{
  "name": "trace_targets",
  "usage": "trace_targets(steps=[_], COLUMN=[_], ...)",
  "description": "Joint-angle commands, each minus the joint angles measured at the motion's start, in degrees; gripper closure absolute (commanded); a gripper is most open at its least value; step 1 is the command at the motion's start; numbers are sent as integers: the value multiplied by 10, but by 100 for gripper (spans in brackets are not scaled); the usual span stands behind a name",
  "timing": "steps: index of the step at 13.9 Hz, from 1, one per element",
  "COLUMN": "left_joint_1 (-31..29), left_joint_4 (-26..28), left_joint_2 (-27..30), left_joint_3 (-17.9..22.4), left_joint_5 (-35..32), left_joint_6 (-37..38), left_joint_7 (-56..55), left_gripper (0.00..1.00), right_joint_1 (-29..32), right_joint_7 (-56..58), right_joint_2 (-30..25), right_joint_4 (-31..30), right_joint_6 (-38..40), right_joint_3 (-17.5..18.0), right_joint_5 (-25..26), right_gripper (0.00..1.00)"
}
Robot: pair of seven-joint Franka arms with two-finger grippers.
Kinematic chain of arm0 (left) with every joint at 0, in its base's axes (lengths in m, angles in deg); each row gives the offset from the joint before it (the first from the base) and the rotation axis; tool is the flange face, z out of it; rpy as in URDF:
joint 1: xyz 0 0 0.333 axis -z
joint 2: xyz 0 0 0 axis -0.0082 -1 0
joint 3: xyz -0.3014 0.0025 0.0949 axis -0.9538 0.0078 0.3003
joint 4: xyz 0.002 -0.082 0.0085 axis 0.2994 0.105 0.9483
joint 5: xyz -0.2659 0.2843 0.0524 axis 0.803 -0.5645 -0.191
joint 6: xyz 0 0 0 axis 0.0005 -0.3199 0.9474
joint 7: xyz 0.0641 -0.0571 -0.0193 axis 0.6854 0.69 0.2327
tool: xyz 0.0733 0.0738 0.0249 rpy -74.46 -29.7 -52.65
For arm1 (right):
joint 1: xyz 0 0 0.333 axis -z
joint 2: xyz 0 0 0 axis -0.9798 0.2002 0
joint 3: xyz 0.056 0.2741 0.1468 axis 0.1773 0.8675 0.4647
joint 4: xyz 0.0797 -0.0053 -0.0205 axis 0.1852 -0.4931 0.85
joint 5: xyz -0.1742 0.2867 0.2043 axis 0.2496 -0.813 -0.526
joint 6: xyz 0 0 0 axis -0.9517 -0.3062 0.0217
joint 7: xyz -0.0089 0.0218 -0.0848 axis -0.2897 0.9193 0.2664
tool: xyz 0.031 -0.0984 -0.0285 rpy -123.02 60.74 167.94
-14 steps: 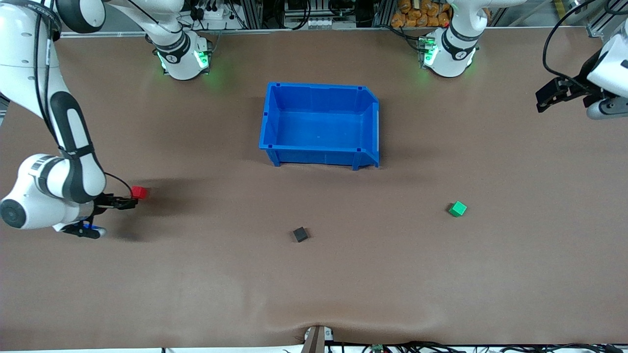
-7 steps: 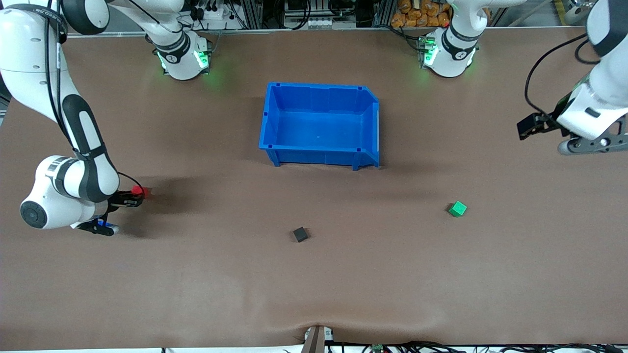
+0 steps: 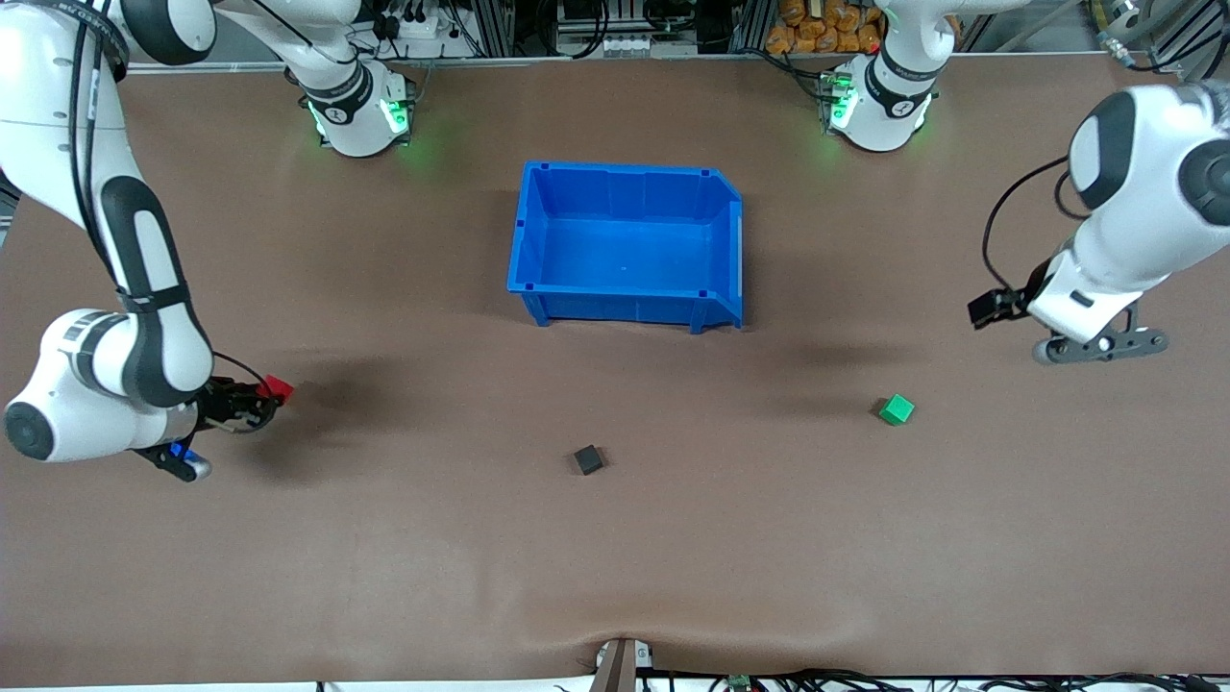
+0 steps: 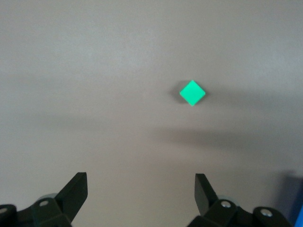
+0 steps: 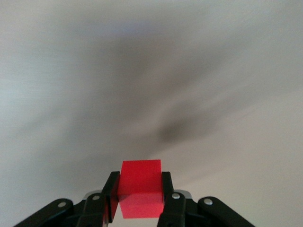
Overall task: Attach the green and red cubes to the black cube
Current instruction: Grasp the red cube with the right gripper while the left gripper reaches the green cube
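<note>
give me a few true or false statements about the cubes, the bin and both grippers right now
1. The right gripper is shut on the small red cube. True.
2. The left gripper holds the small green cube. False: it is open and the cube lies on the brown table.
3. The small black cube sits inside the blue plastic bin. False: it lies on the table, nearer the front camera than the bin.
4. The bin holds nothing. True.

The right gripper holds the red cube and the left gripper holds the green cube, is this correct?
Only partly. The right gripper holds the red cube, but the left wrist view shows the left gripper open and empty, with the green cube lying on the table.
</note>
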Motion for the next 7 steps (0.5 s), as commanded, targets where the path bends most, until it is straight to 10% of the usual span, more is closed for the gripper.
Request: trace_targets(steps=[1, 7], left_joint_1=[5, 7], left_joint_4=[2, -4], left_joint_2=[-41, -147], left_joint_3=[-4, -4], left_joint_5=[4, 4], left_joint_6=[-54, -173], left_joint_7=[-72, -252], left_gripper=[0, 0], right_joint_1=[-45, -155], right_joint_7=[-170, -441], right_joint_2=[2, 60], right_joint_4=[46, 103], right_joint_6=[11, -198], right_joint_3=[2, 6], right_joint_5=[-84, -120], right_gripper=[100, 100])
